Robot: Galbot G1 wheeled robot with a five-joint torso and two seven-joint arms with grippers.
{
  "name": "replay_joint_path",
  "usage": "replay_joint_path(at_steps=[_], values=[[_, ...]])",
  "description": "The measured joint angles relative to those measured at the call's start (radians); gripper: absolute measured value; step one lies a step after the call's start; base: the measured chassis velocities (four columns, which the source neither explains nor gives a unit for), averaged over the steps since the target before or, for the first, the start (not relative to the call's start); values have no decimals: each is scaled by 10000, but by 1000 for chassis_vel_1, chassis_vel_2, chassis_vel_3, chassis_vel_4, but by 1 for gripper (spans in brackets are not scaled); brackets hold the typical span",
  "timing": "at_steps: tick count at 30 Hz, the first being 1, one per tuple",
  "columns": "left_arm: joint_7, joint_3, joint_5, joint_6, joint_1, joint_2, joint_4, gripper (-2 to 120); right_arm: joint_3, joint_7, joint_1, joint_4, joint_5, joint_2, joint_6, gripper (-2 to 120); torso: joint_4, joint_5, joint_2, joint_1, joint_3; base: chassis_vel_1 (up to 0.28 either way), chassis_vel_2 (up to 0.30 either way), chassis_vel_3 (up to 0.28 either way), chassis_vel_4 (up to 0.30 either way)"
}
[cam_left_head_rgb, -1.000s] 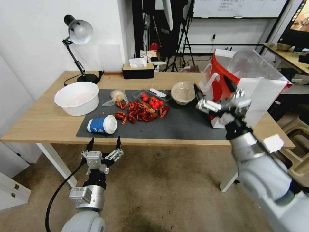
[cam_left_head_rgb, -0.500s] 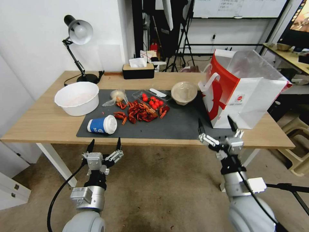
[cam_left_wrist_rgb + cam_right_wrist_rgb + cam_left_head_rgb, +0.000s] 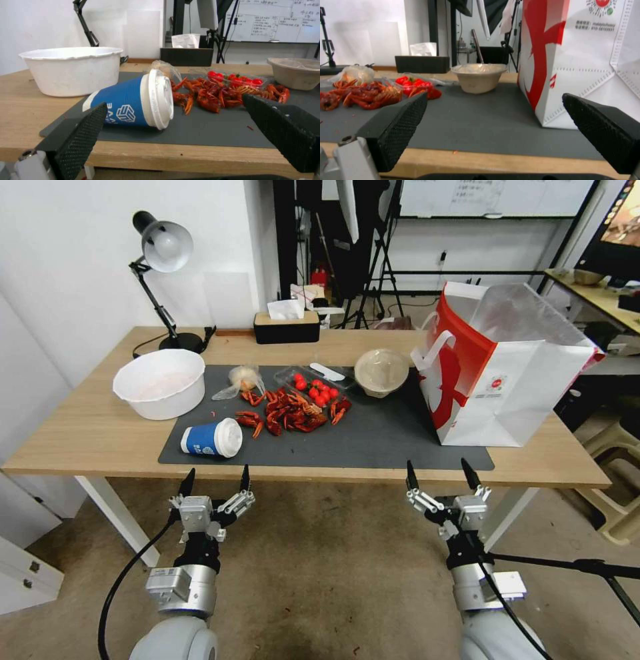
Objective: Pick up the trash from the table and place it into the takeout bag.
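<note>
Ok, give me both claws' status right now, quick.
Left claw: open, holding nothing, below the table's near edge in front of the blue-and-white paper cup.
Right claw: open, holding nothing, below the near edge.

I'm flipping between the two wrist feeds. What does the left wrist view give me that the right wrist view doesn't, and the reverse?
Left wrist view alone: the blue-and-white paper cup lying on its side near the mat's front edge, with the white bowl on the bare wood beyond it.
Right wrist view alone: the takeout bag standing upright on the mat.
Both: the crayfish shells, the cherry tomatoes, the round beige lidded bowl, the tissue box, and each view's own open fingers low in front of the table edge.
</note>
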Motion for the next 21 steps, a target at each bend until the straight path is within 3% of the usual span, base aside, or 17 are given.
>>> replay_joint_path(at_steps=[13,21], values=[[1,2,11,-16,-12,5,23,100,10,21,119,-2,89,-15,-72,100,0,0,0,0,0,0,0,0,0],[5,11,12,-35,-40,32,60,100,-517,882,1408,186,983,-54,-1207,100,1,2,0,0,0,0,0,0,0]])
